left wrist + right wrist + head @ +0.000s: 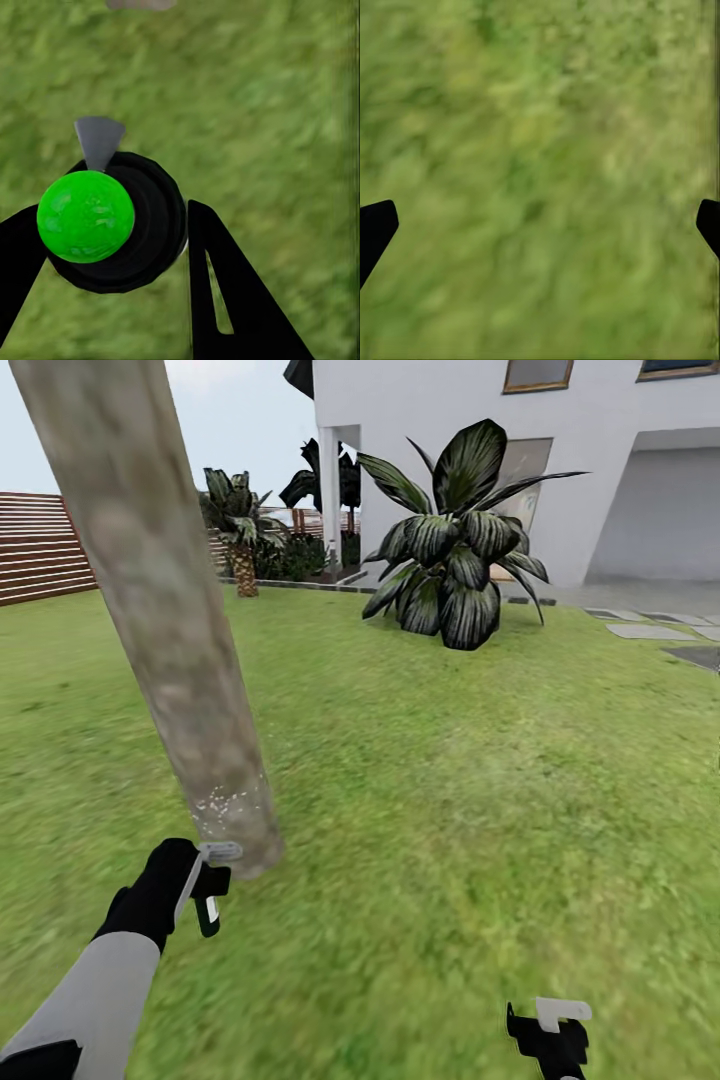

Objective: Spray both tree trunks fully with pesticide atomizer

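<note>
A thick grey-beige mottled tree trunk (150, 580) leans up through the left of the head view. Whitish pesticide specks (228, 797) dot the bark just above its base. My left gripper (207, 885) hangs right beside that base, shut on the pesticide atomizer (208, 913). The left wrist view looks down on the atomizer (112, 225): a black round body, a bright green ball top and a grey nozzle, held between the black fingers (240, 300) of the left gripper (112, 214). My right gripper (548, 1028) is low at the right, open over bare grass (540, 225).
Lawn stretches ahead. A big dark-leafed plant (450, 550) stands in front of a white house (560, 460). A small palm (240, 530) and a brown slat fence (35, 545) lie at the back left. Grey stepping slabs (650, 630) lie far right.
</note>
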Robot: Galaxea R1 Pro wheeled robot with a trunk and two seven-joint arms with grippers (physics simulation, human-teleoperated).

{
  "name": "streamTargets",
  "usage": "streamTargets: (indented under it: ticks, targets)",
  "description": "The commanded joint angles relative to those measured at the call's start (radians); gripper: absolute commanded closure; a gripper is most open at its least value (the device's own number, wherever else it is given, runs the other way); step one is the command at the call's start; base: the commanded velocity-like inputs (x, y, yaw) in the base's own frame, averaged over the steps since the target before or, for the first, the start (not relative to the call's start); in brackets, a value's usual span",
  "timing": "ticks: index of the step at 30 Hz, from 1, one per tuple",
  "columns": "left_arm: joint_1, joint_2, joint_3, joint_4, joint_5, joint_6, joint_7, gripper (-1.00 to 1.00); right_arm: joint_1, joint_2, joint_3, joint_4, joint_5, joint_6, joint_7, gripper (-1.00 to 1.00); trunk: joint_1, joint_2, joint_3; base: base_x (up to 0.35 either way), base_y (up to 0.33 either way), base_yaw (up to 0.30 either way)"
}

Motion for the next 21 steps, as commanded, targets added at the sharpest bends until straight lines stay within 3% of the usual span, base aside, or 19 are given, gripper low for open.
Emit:
streamTargets:
  ticks: [1,10,21]
  targets:
    - [-0.001,0.000,0.003,-0.001,-0.011,-0.008,-0.010,1.00,-0.001,0.000,0.003,0.001,-0.001,-0.002,-0.002,-1.00,0.000,0.000,-0.001,0.000,-0.273,0.000]
    - [-0.001,0.000,0.003,0.000,-0.012,-0.025,-0.006,1.00,-0.001,0.000,0.003,0.001,-0.002,-0.002,-0.003,-1.00,0.000,0.000,-0.001,0.000,-0.273,0.009]
    - [-0.001,-0.001,0.003,-0.001,-0.012,-0.025,-0.006,1.00,-0.001,0.000,0.003,0.001,-0.002,-0.002,-0.003,-1.00,0.000,0.000,-0.001,0.019,-0.272,0.249]
